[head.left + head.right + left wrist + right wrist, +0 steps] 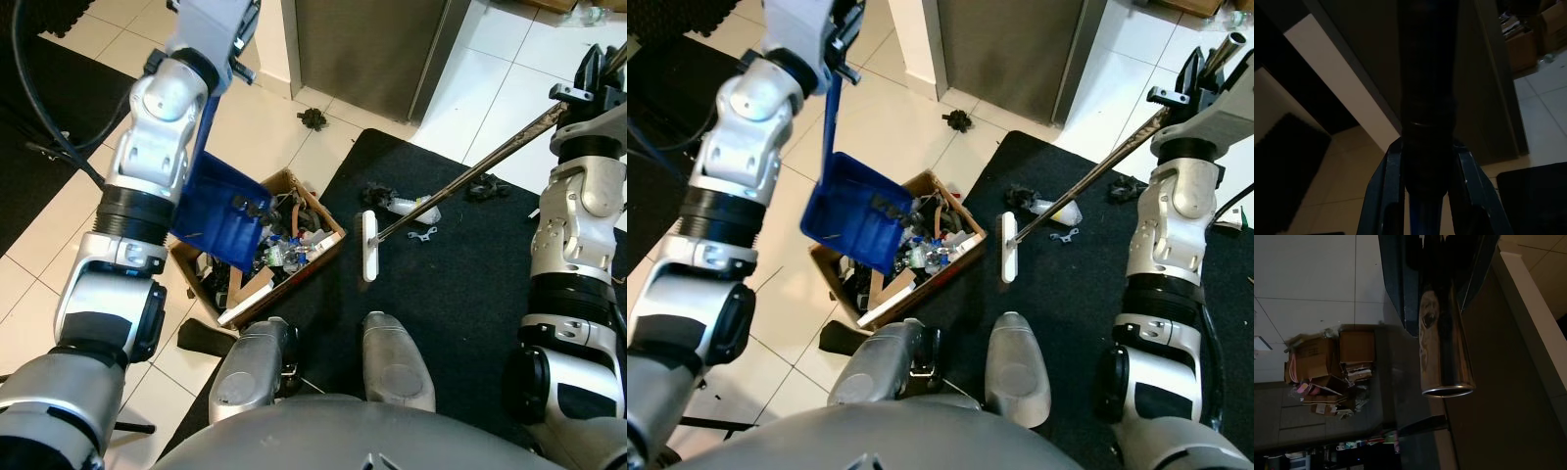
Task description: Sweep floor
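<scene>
My left gripper [837,41] is raised high and shut on the long handle [1427,98] of a blue dustpan [223,211]. The pan hangs tilted over an open cardboard box [328,238] full of mixed rubbish. My right gripper [586,86] is shut on the metal pole [470,181] of a broom, whose shiny top end [1442,357] pokes past the fingers. The pole slants down to a white broom head [369,247] resting on the black mat [460,304]. Loose debris [387,198] lies on the mat by the broom head.
More scraps lie on the mat [487,186] and a dark clump [313,118] sits on the pale tiles near a grey cabinet [382,49]. My two feet [397,362] stand at the mat's edge beside the box. A black cable [39,98] runs at the left.
</scene>
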{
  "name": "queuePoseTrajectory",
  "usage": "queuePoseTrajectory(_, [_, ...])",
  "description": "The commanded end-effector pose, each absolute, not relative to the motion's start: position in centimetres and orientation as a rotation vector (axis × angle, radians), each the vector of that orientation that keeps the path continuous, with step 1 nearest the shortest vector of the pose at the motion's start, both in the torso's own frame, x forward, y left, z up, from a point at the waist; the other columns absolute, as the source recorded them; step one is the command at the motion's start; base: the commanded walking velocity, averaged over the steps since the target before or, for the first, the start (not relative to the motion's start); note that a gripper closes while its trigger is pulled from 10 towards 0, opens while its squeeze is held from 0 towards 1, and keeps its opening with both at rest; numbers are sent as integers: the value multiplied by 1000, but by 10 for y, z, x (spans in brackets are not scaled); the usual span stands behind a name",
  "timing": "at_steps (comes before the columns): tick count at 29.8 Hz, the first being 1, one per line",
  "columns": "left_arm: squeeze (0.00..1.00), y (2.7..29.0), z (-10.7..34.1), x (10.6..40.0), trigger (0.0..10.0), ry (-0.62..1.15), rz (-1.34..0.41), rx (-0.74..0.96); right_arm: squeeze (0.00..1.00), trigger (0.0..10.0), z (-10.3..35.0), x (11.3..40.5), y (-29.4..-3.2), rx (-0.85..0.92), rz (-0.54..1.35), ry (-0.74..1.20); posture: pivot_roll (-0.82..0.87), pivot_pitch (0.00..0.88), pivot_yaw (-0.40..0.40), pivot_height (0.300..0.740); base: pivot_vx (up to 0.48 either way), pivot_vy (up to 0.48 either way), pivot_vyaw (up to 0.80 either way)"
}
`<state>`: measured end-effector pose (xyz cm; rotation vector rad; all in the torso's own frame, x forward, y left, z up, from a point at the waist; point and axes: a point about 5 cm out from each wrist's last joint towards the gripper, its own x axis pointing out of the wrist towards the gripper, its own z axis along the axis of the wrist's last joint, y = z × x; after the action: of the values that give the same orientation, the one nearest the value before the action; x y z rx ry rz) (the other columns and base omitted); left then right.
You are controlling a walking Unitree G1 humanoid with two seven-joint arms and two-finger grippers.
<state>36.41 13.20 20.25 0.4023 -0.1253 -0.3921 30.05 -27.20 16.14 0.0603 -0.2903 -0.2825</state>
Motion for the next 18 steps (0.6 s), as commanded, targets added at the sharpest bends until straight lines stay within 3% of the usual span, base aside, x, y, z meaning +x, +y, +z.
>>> queuePoseTrajectory(1, [0, 137, 212, 366, 10000, -149, -374, 404, 0, 10000, 169, 300, -271, 67, -284, -337, -70, 0, 82, 740, 0, 0, 0])
queuePoseTrajectory(12, [0, 142, 222, 364, 10000, -183, -390, 407, 0, 10000, 170, 301, -271, 64, -279, -336, -67, 0, 81, 740, 0, 0, 0])
queuePoseTrajectory(18, [0, 140, 249, 361, 10000, -296, -396, 148, 0, 10000, 170, 301, -271, 66, -278, -335, -63, 0, 78, 740, 0, 0, 0])
